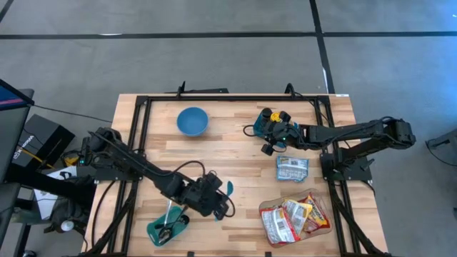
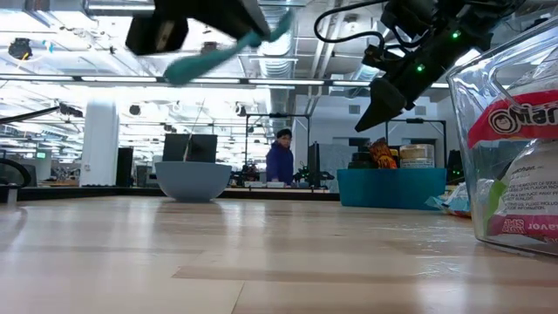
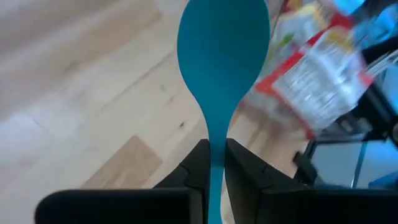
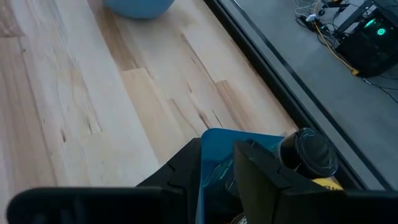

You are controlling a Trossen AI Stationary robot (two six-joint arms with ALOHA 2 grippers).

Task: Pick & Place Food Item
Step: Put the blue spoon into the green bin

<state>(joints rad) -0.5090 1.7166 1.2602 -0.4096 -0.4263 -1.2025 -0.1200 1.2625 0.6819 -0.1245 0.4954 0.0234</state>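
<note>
My left gripper is shut on a teal spoon and holds it above the near middle of the table. My right gripper is partly open above a blue bin at the far right. The bin holds a black-lidded jar and yellow items and stands on the table in the low view. A silver food packet lies flat near the right gripper. A clear bin of food packets lies at the near right. A blue bowl stands at the far left. My left gripper pinches the spoon's handle between its two fingers. The fingers slant down and lie along the handle, so the spoon's bowl sticks out ahead of them. The spoon is lifted clear of the table. My right gripper has nothing between its fingers. It comes in slanting down from the table's right side.
A teal holder with utensils sticking out of it stands at the near left, close to my left arm. A black frame runs along the table's left, far and right edges. Bare wood lies in the middle of the table.
</note>
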